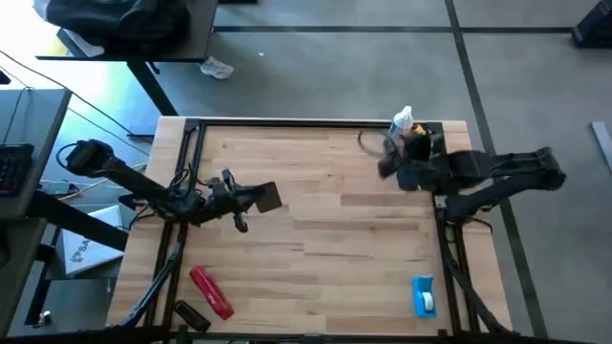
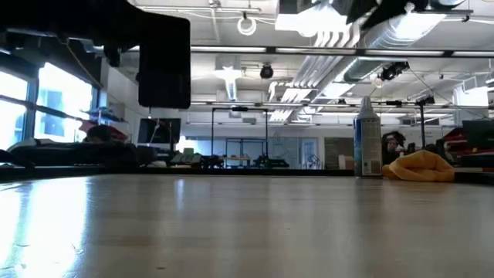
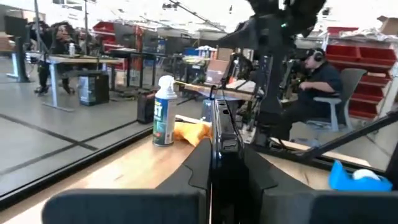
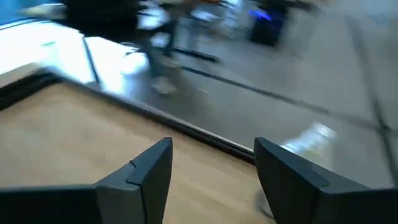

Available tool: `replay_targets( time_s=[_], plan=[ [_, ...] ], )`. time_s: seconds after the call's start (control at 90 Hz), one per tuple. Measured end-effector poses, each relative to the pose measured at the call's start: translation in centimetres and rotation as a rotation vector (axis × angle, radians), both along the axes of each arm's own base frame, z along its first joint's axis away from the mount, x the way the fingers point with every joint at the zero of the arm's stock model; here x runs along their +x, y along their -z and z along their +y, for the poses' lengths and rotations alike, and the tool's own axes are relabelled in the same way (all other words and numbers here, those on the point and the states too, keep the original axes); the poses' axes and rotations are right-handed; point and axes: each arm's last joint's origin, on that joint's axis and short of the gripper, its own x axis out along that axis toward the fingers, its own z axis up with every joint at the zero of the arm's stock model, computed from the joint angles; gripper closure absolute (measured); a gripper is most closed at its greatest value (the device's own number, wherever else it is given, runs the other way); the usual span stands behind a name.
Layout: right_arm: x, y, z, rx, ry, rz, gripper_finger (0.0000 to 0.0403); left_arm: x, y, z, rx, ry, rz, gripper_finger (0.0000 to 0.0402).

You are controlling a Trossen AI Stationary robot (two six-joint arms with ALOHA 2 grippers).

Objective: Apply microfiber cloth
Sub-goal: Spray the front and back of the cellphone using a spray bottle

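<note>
The orange microfiber cloth (image 2: 421, 166) lies bunched on the table near its far right corner, beside a white spray can (image 2: 368, 139). Both also show in the left wrist view: the cloth (image 3: 189, 132) and the can (image 3: 163, 111). In the high view my right arm partly covers the cloth (image 1: 418, 149). My right gripper (image 4: 211, 152) hangs open above the table's far edge, close to the can, with nothing between its fingers. My left gripper (image 1: 244, 199) is over the left half of the table, shut on a dark flat slab (image 1: 269, 196). My left gripper pinches the dark flat slab between its two fingers; the slab stands on edge between them, its thin edge (image 3: 219, 140) running forward out of the hold. The fingers reach level toward the table's right side. The slab (image 2: 164, 62) hangs clear above the table.
A red oblong object (image 1: 212, 291) and a small black piece (image 1: 191, 314) lie near the front left. A blue-and-white item (image 1: 424, 295) lies near the front right. The table's middle (image 1: 335, 220) is bare wood. People sit in the room behind the table.
</note>
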Motion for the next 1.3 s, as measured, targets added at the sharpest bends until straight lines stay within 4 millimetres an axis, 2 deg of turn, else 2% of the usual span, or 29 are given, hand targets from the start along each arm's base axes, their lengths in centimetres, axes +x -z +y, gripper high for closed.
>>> replay_targets(
  time_s=[0.289, 0.444, 0.589, 0.756, 1.067, 1.3],
  plan=[
    [-1.0, 1.0, -8.5, 0.131, 0.305, 0.062, 0.0197, 0.1, 0.0, 0.4, -0.015, -0.022, -0.006, 0.0387],
    [-1.7, 2.1, -12.9, 0.251, 0.373, 0.061, 0.0198, 0.1, -0.1, 0.4, 0.004, -0.018, -0.005, 0.0387],
    [-1.5, 3.1, -16.0, 0.331, 0.361, 0.006, 0.0198, 0.1, -0.1, 0.4, 0.003, -0.014, -0.005, 0.0387],
    [-1.5, 4.5, -17.6, 0.383, 0.395, 0.032, 0.0198, 0.1, -0.1, 0.4, 0.0, -0.012, -0.005, 0.0387],
    [-0.7, 6.3, -18.6, 0.428, 0.419, 0.096, 0.0203, 0.1, -0.1, 0.3, -0.005, 0.001, -0.009, 0.0387],
    [-0.8, 6.4, -18.9, 0.412, 0.44, 0.101, 0.0263, 0.2, -0.1, 0.3, -0.003, 0.031, -0.009, 0.0387]
  ],
)
